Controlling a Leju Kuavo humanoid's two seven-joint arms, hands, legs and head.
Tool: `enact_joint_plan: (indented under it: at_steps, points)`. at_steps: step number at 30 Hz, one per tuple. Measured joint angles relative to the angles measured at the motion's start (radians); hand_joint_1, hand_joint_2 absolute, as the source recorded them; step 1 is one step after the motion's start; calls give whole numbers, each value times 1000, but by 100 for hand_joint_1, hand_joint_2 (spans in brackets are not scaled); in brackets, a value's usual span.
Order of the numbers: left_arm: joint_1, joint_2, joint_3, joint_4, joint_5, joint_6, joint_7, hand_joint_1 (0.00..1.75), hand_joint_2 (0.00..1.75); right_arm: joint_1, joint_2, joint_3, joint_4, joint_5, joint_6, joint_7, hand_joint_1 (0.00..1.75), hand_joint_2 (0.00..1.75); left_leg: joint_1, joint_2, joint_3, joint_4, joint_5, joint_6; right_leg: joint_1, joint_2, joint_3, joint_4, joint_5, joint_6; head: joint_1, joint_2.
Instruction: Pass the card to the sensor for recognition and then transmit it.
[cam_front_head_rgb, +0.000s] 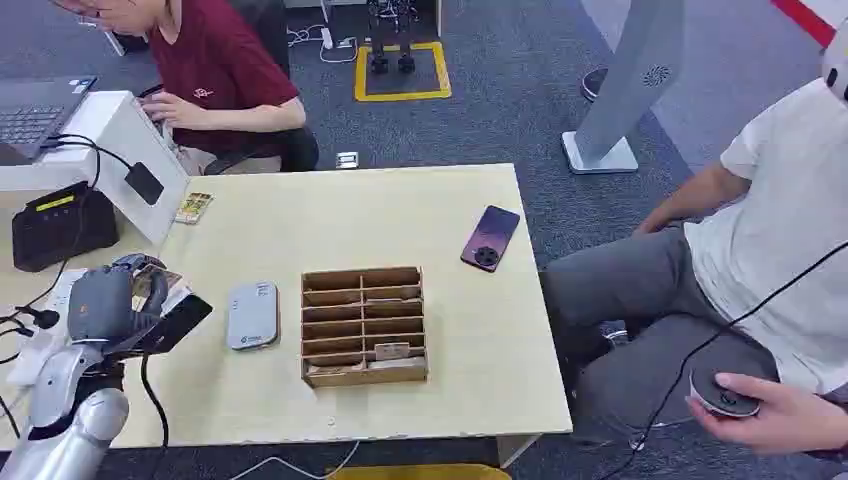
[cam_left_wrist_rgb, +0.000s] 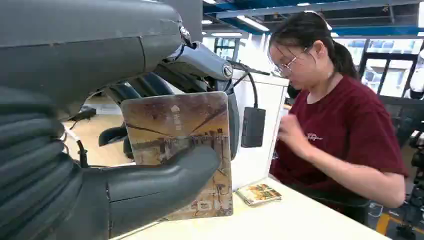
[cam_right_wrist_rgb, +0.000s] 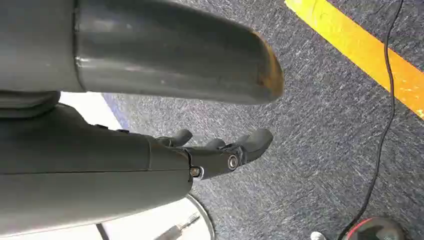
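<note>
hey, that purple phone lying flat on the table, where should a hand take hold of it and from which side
Judging by its pose, from above, across the two long edges near the middle: the purple phone lies flat and camera-side up, with bare table around it, so its thin sides are the only grippable part.

Pale wood worktop; brown wooden slotted box; light grey sensor; purple phone with dark camera ring. Card printed in brown and tan scenery, held by the grey left robot hand. Blue-grey carpet crossed by a yellow stripe. One person's shirt is maroon.
</note>
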Motion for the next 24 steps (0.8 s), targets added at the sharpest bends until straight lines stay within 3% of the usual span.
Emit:
enact_joint_plan:
  at_steps: [3, 6, 9, 12, 16, 24]
  points:
    - [8, -4, 2, -6, 110, -5, -86, 175, 175, 0, 0, 0, 0, 0, -3, -6, 0, 0, 0, 0, 0, 0, 0, 0, 0, 0, 0, 0, 0, 0, 0, 0]
    - [25, -23, 14, -30, 289, -92, -125, 175, 175, 0, 0, 0, 0, 0, -5, -7, 0, 0, 0, 0, 0, 0, 0, 0, 0, 0, 0, 0, 0, 0, 0, 0]
    - [26, -45, 28, -43, 459, -243, -67, 175, 175, 0, 0, -1, 0, 0, -13, 1, 0, 0, 0, 0, 0, 0, 0, 0, 0, -1, 0, 0, 0, 0, -1, 0]
    - [30, -66, 40, -43, 688, -406, 49, 175, 175, 0, 0, -1, 0, 0, -23, 8, 0, 0, 0, 0, 0, 0, 0, 0, 0, 0, 0, 0, 0, 0, 0, 0]
    - [34, -86, 55, -43, 748, -433, 63, 175, 175, 0, 2, -1, 0, 0, -28, 11, 0, 0, 0, 0, 0, 0, 0, 0, 0, 0, 0, 0, 0, 0, 0, 0]
    - [31, -99, 58, -16, 769, -413, 74, 175, 175, 0, 2, -1, 0, 4, -29, 20, 0, 0, 0, 0, 0, 0, 0, 0, 0, 0, 0, 0, 0, 0, -1, 0]
